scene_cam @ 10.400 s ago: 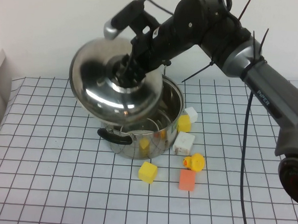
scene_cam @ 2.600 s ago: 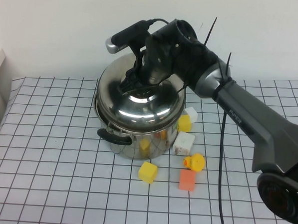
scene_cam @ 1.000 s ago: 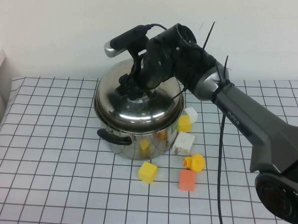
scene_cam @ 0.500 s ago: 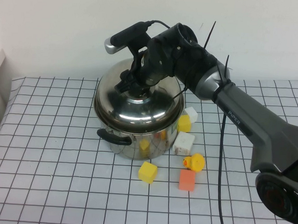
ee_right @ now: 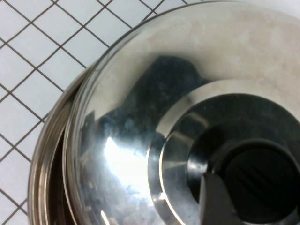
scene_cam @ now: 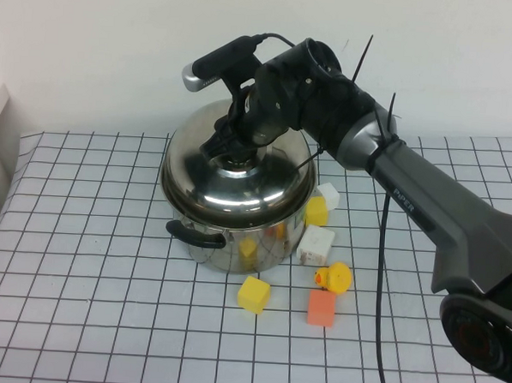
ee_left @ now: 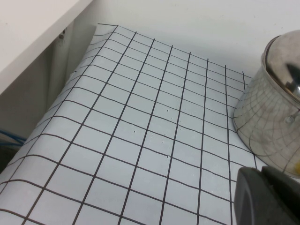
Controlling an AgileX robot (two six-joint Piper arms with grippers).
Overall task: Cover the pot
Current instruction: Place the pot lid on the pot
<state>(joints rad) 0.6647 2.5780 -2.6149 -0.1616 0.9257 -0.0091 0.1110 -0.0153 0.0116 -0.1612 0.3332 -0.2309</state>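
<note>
Your right gripper (scene_cam: 234, 147) sits directly above the pot (scene_cam: 237, 233), over the knob (ee_right: 255, 180) of the lid (scene_cam: 235, 186); whether it grips or has released, I cannot tell. The pot stands upright mid-table, axis vertical. The lid looks slightly off-centre. Your left gripper (ee_left: 267, 197) is parked aside.

Right arm (scene_cam: 427, 200): black/grey shell, "PIPER" lettering, black cable, zip ties; silver cam atop, prob.

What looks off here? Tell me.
The lid sits off-centre on the pot: a dark crescent gap shows between them on one side. The right gripper is at the knob; the left gripper sits apart, away from the pot.
</note>
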